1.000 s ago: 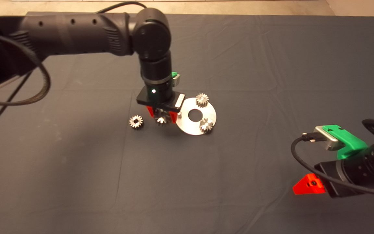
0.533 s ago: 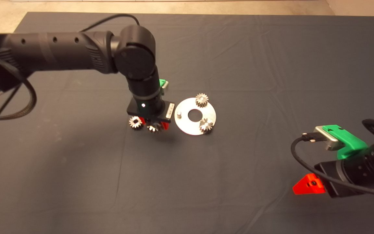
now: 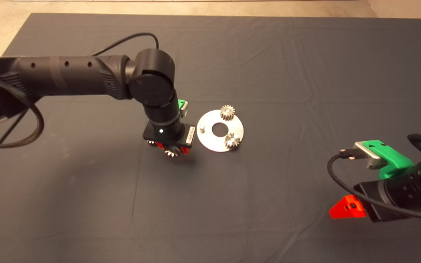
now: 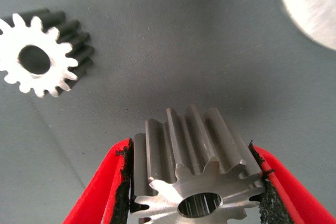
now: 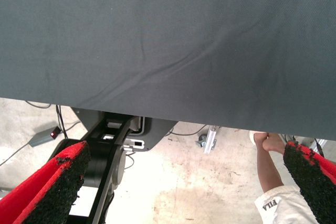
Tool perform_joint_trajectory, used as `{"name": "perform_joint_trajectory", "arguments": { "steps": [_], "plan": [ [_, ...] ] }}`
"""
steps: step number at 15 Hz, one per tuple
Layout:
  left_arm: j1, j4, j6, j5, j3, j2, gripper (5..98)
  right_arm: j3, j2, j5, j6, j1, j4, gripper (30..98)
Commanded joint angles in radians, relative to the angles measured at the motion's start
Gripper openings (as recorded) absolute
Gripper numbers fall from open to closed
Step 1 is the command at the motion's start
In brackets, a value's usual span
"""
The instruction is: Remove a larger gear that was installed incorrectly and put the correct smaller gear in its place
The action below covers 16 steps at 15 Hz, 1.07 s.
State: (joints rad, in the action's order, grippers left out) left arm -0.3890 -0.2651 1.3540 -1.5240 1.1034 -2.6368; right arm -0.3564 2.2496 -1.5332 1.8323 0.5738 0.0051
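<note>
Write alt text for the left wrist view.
The left gripper is shut on the larger gear, clamped between its red fingers above the dark mat. The smaller gear lies flat beyond it, and a round metal plate shows at one corner.

**Hidden / cut off / unclear**

Head view: left gripper (image 3: pixel 170 148) mostly under its own wrist; only red finger bits and a few teeth of the held larger gear (image 3: pixel 171 152) show. Smaller gear (image 3: pixel 150 142) nearly all hidden behind the wrist plate.

Left wrist view: larger gear (image 4: pixel 195 174) cut by frame edge, lower teeth not visible; round plate (image 4: pixel 311 4) just a blurred, overexposed corner; smaller gear (image 4: pixel 42 52) face washed out, detail lost.

Right wrist view: right gripper (image 5: pixel 189 187) finger bases off-frame; a person's leg (image 5: pixel 270 174) partly cut off.
</note>
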Motion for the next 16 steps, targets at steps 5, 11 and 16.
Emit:
{"name": "perform_joint_trajectory", "arguments": {
  "steps": [5,11,16],
  "plan": [
    [0.038,-0.011,-0.003,-0.046,-0.008,0.001,49.0,0.005,0.002,-0.125,0.002,0.014,-0.004,97.6],
    [0.039,-0.011,-0.003,-0.014,-0.007,0.001,49.0,0.005,0.003,-0.125,0.002,0.012,-0.004,97.6],
    [0.053,-0.009,0.005,-0.008,0.012,0.002,49.0,0.005,0.004,-0.125,0.002,0.009,-0.004,97.6]
  ]
}}
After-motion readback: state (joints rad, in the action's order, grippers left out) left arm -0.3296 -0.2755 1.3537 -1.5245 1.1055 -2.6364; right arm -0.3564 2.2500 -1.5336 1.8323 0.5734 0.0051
